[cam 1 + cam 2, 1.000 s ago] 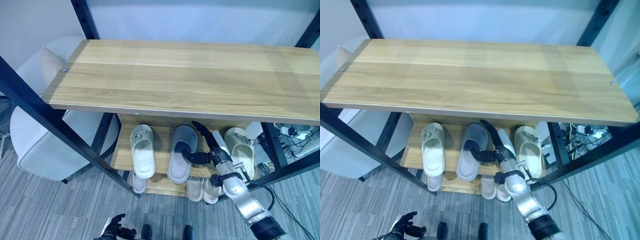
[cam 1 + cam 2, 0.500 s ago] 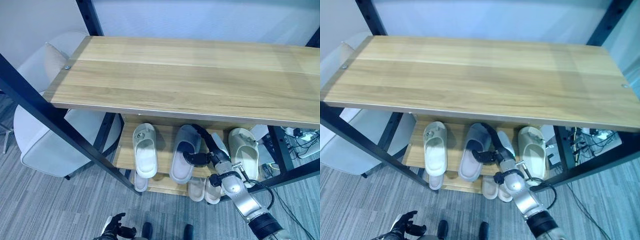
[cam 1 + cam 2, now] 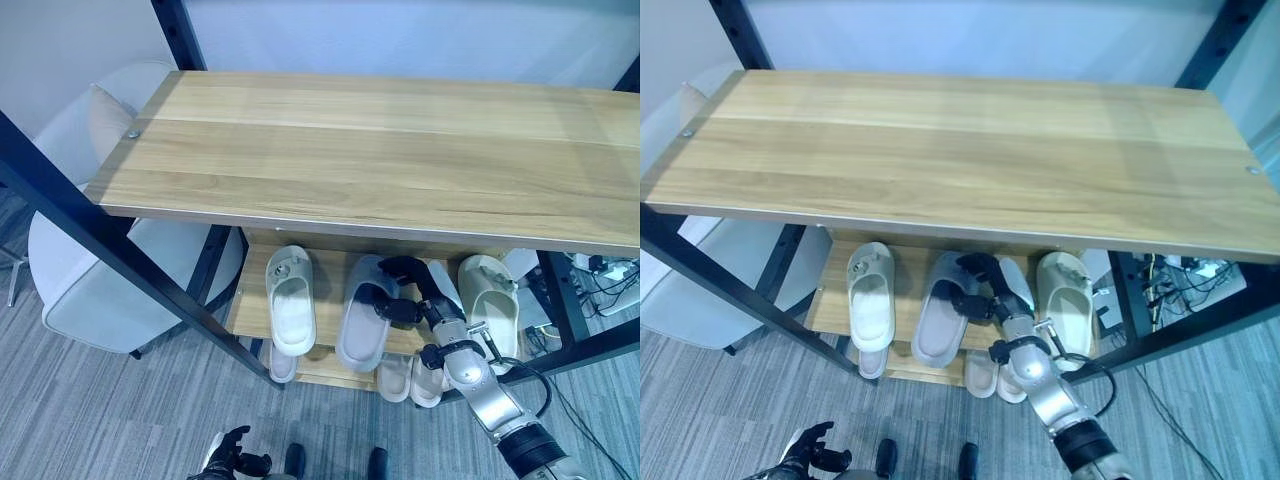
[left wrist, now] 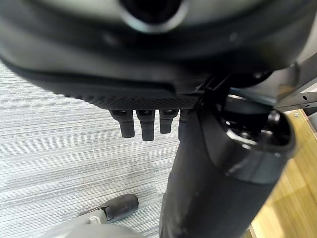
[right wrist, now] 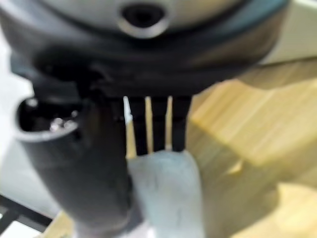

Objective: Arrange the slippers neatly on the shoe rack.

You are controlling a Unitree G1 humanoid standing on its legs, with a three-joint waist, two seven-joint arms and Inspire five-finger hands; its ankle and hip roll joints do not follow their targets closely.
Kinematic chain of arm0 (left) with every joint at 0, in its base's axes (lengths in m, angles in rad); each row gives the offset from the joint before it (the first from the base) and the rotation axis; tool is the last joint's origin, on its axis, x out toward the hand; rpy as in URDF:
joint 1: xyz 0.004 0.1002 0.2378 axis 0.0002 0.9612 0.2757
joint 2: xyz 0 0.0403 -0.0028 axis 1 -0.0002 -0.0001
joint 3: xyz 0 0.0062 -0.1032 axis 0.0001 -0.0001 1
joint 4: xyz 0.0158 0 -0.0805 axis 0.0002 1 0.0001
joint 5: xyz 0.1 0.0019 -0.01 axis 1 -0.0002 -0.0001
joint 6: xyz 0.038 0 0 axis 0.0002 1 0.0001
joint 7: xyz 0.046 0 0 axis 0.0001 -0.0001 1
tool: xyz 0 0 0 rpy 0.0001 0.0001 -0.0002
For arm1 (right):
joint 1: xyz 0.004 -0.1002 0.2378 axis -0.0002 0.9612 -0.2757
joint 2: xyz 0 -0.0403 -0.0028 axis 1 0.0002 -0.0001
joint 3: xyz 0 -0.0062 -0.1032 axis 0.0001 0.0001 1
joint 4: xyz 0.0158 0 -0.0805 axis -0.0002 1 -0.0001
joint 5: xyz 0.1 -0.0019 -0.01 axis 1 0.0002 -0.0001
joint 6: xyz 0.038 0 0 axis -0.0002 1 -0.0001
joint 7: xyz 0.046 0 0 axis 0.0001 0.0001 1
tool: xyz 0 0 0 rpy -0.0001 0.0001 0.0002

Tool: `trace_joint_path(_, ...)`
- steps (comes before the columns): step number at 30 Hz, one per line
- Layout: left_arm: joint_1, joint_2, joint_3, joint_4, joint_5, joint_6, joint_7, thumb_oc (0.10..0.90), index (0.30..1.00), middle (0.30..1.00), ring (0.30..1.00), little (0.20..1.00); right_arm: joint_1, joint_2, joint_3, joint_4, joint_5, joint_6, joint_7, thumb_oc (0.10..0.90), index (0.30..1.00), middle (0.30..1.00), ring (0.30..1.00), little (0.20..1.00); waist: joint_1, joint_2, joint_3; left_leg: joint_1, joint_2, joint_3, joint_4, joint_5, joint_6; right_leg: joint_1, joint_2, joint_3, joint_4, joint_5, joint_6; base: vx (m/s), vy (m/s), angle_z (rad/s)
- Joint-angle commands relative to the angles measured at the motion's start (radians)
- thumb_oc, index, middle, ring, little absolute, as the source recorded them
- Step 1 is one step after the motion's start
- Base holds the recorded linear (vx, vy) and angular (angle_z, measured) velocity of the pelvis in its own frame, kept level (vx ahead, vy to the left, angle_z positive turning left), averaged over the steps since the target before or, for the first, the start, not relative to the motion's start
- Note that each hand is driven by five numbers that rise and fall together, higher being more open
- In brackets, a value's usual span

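The shoe rack (image 3: 380, 170) has a wide wooden top board on a black frame, a middle shelf (image 3: 250, 300) below it and a lower shelf beneath that. On the middle shelf lie four slippers, toes pointing in under the top board. A cream slipper (image 3: 289, 298) lies to the left, apart from the others. The grey slipper (image 3: 363, 315) is next to it, slightly skewed, its heel sticking out over the shelf's front edge. A white slipper (image 3: 445, 290) lies just right of the grey one, mostly hidden by the right arm. Another cream slipper (image 3: 488, 305) lies at the right end of the shelf.

The right hand (image 3: 405, 290) reaches under the top board and is closing on the grey slipper: its fingers curl over the slipper's upper near the toe, and the thumb closes toward the slipper. In the right wrist view the fingers (image 5: 157, 124) lie on the pale grey upper (image 5: 166, 191) with the wood of the shelf past it.

On the lower shelf, a pair of pale slippers (image 3: 410, 378) shows below the right wrist, and the heel of one more slipper (image 3: 281, 365) shows below the left cream one.

The left hand (image 3: 232, 458) hangs low over the grey carpet (image 3: 120, 410), well apart from the rack, its fingers (image 4: 142, 126) loosely curled and holding nothing. A pale chair (image 3: 90, 230) stands left of the rack, behind the black frame post
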Motion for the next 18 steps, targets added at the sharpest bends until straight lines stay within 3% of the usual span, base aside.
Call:
trace_joint_path(1,0.028,-0.009,-0.067,0.119,0.025,0.04,0.007,0.8,0.9,0.9,0.9,0.9,-0.085,0.007,-0.058,-0.065,-0.014,-0.053,-0.031,0.4,0.3,0.3,0.3,0.3,0.024,-0.014,-0.007,0.029,-0.058,-0.03,0.003,-0.068,0.008,0.079,-0.018,0.007,0.012,-0.11,0.085,0.0,0.0,0.0)
trace_joint_path(9,0.034,-0.01,-0.058,0.123,0.041,0.043,0.01,0.8,0.9,0.9,0.9,0.9,-0.026,0.007,-0.092,-0.117,-0.035,-0.062,-0.042,0.4,0.3,0.3,0.3,0.3,0.016,-0.015,-0.008,0.036,-0.057,-0.028,0.003,-0.071,0.009,0.082,-0.02,0.005,0.012,-0.111,0.087,0.0,0.0,0.0)
trace_joint_path(18,0.037,-0.002,-0.028,0.108,0.057,0.037,0.011,0.8,0.9,0.9,0.9,0.9,0.114,-0.033,-0.143,-0.366,-0.085,-0.124,0.001,0.4,0.3,0.3,0.3,0.3,-0.011,-0.015,-0.013,0.05,-0.058,-0.016,0.003,-0.071,0.008,0.098,-0.021,0.008,0.012,-0.108,0.09,-0.02,0.005,0.0)
